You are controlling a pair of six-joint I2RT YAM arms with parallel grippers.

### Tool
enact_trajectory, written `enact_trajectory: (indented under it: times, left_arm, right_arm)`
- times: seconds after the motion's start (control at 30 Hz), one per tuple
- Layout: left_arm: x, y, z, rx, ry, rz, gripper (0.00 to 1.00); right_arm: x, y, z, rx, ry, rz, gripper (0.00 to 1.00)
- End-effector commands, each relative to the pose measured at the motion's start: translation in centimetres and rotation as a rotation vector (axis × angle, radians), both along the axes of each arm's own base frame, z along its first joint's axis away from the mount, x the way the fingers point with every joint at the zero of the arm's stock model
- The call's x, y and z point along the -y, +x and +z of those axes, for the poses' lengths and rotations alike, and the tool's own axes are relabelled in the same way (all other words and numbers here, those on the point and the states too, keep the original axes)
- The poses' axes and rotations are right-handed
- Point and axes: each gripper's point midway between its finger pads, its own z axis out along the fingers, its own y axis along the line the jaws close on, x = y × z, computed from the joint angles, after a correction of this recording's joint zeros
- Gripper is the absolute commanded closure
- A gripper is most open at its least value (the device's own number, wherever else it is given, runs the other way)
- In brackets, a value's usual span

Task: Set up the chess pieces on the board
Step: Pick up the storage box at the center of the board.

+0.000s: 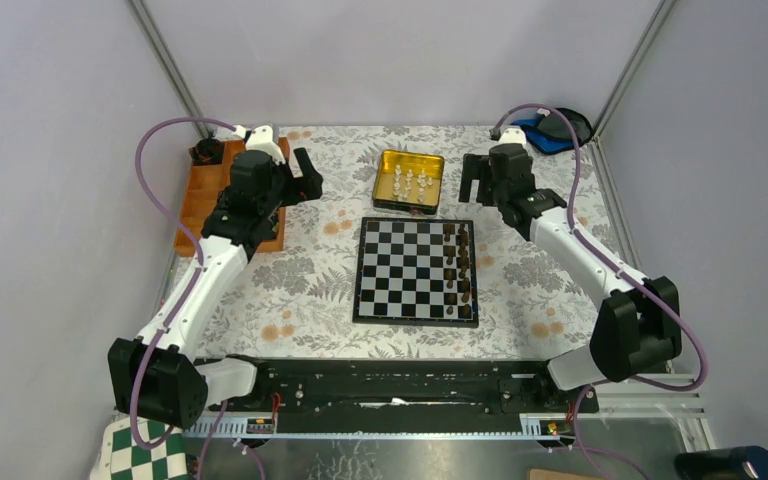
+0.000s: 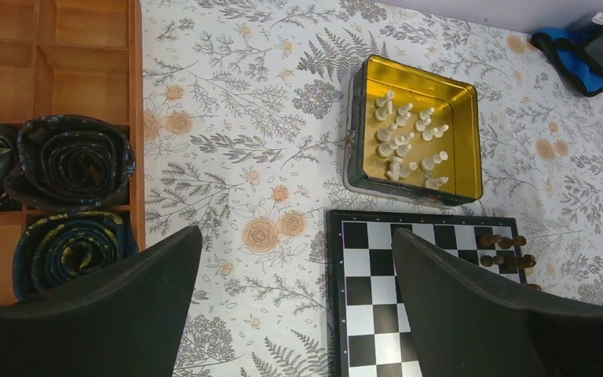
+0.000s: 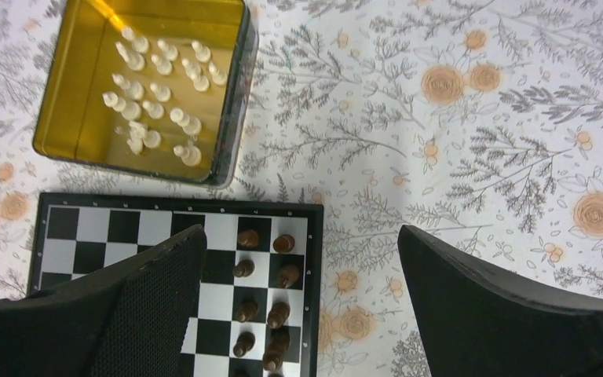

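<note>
In the middle of the flowery surface [image 1: 300, 290] lay the board [image 1: 410, 270], flat and square inside its black frame. The chess pieces [image 2: 396, 144], tiny and white, were not on it. They all sat close together in a gold tin [image 2: 463, 110], which stood just past the far edge of the board, very near it. Dark brown pieces [image 3: 277, 314] stood in two rows along the right side of the board. The left hand [image 2: 297, 236] hung above the surface, to the left of the tin. Its two fingers were spread wide apart, and nothing was between them. The right hand [image 3: 302, 232] hung on the other side of the tin, to the right. Its fingers were spread wide too, and it held nothing. A wooden tray [image 2: 55, 47] lay at the far left of the surface, with rolled dark cloths [image 2: 71, 161] tucked into its boxes. A blue thing [image 2: 589, 51] lay in the far right corner.
</note>
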Motion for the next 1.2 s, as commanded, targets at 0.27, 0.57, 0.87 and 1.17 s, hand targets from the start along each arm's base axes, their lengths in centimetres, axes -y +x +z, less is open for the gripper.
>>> enact_trajectory:
  times: [0.27, 0.57, 0.87, 1.17]
  left_arm:
    - [0.4, 1.0, 1.7, 0.072, -0.011, -0.003, 0.01]
    - [0.4, 2.1, 0.5, 0.028, -0.029, 0.028, 0.01]
    - [0.1, 2.4, -0.6, 0.012, -0.017, 0.046, 0.01]
    - [0.6, 2.6, -1.7, -0.010, -0.024, 0.025, 0.01]
  right_arm:
    - [-1.1, 4.0, 2.2, 0.082, -0.010, -0.017, 0.00]
    - [-4.1, 8.1, -0.6, -0.032, 0.011, 0.025, 0.02]
    - [-6.5, 10.7, -3.6, -0.113, 0.044, 0.065, 0.04]
    - [-7.0, 11.5, -7.4, -0.181, 0.044, 0.054, 0.11]
